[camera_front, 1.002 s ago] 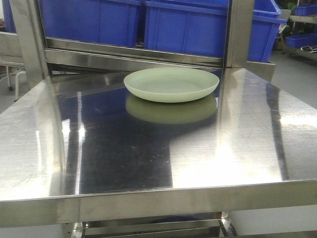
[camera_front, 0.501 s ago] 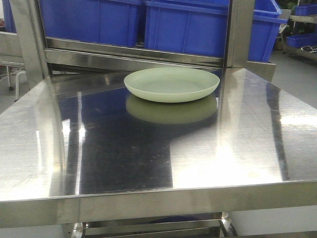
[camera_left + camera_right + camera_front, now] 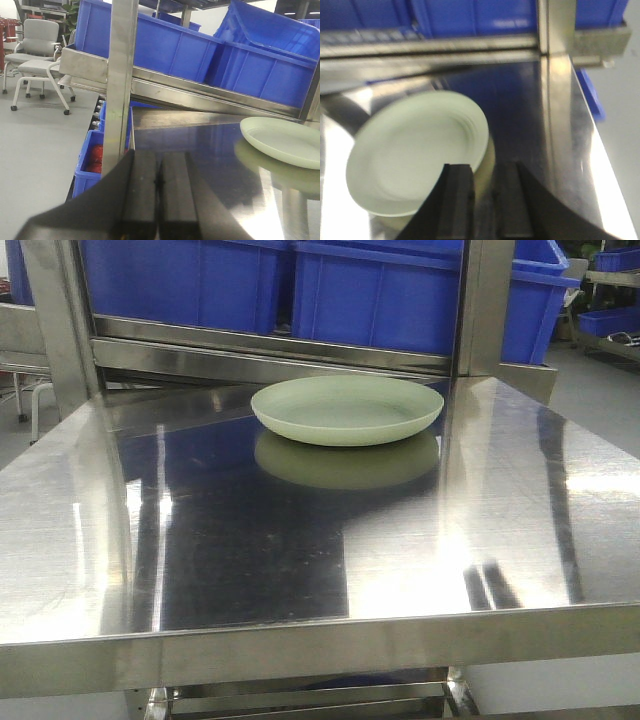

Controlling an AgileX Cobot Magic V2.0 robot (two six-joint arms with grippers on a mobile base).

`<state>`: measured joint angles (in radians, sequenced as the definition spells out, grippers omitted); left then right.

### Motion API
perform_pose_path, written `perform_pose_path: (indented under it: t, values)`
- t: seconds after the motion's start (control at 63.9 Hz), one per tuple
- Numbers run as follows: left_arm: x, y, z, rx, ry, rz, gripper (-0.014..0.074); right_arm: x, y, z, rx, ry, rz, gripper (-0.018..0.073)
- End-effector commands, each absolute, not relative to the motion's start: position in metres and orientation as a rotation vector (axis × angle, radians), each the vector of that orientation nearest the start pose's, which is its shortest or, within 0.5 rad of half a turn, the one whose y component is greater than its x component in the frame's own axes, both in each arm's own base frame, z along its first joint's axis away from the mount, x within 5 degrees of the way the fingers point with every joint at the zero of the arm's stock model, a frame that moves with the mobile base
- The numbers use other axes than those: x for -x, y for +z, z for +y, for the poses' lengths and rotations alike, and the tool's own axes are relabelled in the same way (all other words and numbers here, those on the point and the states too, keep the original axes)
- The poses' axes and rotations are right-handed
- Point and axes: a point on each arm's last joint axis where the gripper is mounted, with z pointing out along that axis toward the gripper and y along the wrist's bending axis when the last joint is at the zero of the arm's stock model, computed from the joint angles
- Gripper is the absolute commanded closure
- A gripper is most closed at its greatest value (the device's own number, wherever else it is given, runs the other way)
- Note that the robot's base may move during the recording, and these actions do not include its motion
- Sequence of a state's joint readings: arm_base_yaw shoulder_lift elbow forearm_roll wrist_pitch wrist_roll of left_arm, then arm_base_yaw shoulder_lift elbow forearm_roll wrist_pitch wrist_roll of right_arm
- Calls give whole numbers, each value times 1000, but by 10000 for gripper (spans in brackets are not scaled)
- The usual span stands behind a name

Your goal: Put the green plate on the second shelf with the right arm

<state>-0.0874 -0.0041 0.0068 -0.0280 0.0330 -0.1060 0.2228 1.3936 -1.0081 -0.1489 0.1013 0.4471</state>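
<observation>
The green plate (image 3: 346, 410) lay flat on the far part of the steel table (image 3: 230, 540), in front of the blue bins (image 3: 380, 295). The right gripper (image 3: 483, 205) hung over the near right part of the table, short of the plate, its jaws a little apart and empty. The left gripper (image 3: 160, 200), left of the plate, had its jaws pressed together.

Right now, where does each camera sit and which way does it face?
Front view: before the table, facing across it to the green plate and blue bins; no arm shows.
Left wrist view: behind the shut left gripper, facing along it toward the bins.
Right wrist view: behind the open right gripper, facing down onto the plate.
Shared: all three show the plate.
</observation>
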Motion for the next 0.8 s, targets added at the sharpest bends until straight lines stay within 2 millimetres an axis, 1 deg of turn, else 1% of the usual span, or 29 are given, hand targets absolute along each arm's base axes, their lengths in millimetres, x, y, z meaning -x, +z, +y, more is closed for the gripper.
perform_pose_path:
  t: [0.0, 0.031, 0.047, 0.063, 0.11, 0.219, 0.235, 0.251, 0.407, 0.47, 0.564, 0.705, 0.783]
  values:
    - [-56, 203, -5, 42, -191, 1457, 466, -337, 337, 73, -98, 319, 1975, 261]
    - [-56, 203, -5, 42, -191, 1457, 466, -348, 331, 75, -103, 303, 2022, 261]
    - [-56, 203, -5, 42, -191, 1457, 466, -353, 333, 76, -104, 300, 2026, 261]
    - [-56, 203, -5, 42, -191, 1457, 466, -359, 328, 77, -106, 290, 2054, 261]
    - [-56, 203, -5, 42, -191, 1457, 466, -372, 327, 80, -109, 279, 2077, 261]
    - [-56, 203, -5, 42, -191, 1457, 466, -404, 316, 87, -122, 260, 2152, 261]
    - [-56, 203, -5, 42, -191, 1457, 466, -409, 311, 88, -123, 259, 2168, 261]
    - [-56, 203, -5, 42, -191, 1457, 466, -413, 313, 89, -121, 260, 2167, 261]
    - [-56, 203, -5, 42, -191, 1457, 466, -448, 304, 104, -143, 353, 2216, 258]
    - [-56, 203, -5, 42, -191, 1457, 466, -458, 305, 110, -142, 406, 2204, 258]
    - [-56, 203, -5, 42, -191, 1457, 466, -474, 298, 116, -125, 432, 2199, 253]
    - [-56, 203, -5, 42, -191, 1457, 466, -490, 286, 120, -120, 429, 2194, 183]
    - [-56, 203, -5, 42, -191, 1457, 466, -495, 280, 121, -118, 423, 2189, 172]
